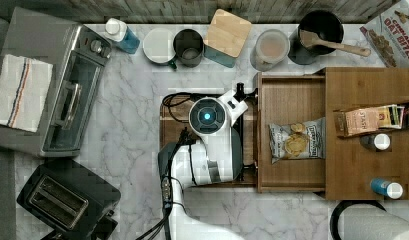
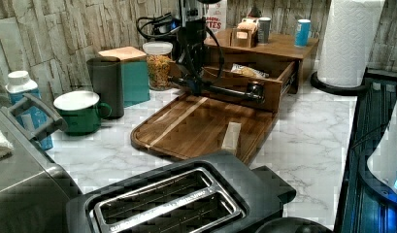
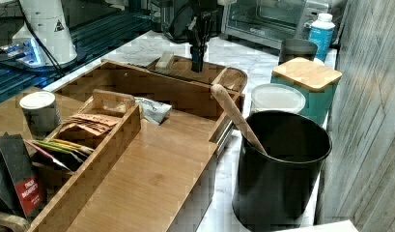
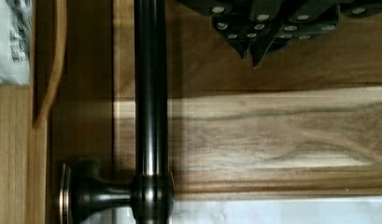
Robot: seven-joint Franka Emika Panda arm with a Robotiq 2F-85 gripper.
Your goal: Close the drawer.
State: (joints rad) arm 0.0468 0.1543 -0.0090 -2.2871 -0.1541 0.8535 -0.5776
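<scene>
Wooden and pulled well out, the drawer (image 1: 291,107) sits at the top view's centre right, and the hand (image 4: 252,49), fingertips closed together beside the dark handle (image 4: 150,93), should push squarely on its front.

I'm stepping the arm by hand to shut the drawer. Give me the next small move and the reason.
Probably push toward the cabinet, the top view's right. The drawer is pulled out, a chip bag inside, and the gripper hangs just outside its dark handle bar, above the cutting board. Drop slightly first if it would ride over the front.
</scene>
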